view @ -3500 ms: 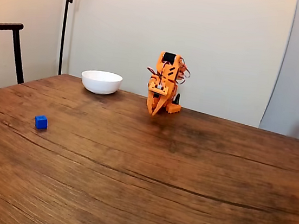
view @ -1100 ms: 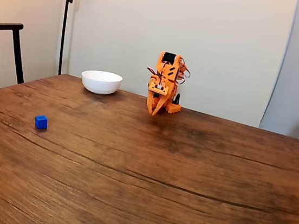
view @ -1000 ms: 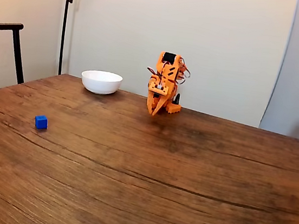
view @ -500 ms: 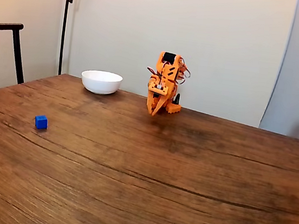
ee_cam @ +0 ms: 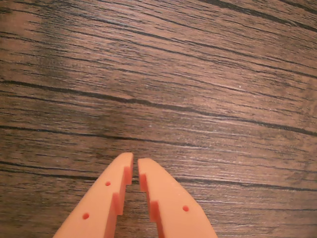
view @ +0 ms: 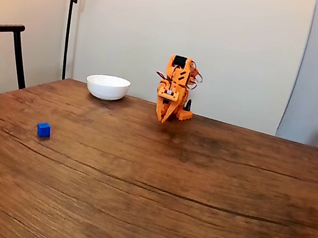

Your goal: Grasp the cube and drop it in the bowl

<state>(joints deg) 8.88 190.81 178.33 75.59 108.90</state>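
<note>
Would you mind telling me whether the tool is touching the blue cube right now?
Apart. In the fixed view, the tool hangs near the arm's base, while the cube sits alone far to the left with bare table between them.

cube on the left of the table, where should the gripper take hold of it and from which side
Come straight down from above and pinch two opposite side faces of the cube. It sits flat and alone on the table, far from the bowl. The gripper must open first; its jaws are nearly closed.
</note>
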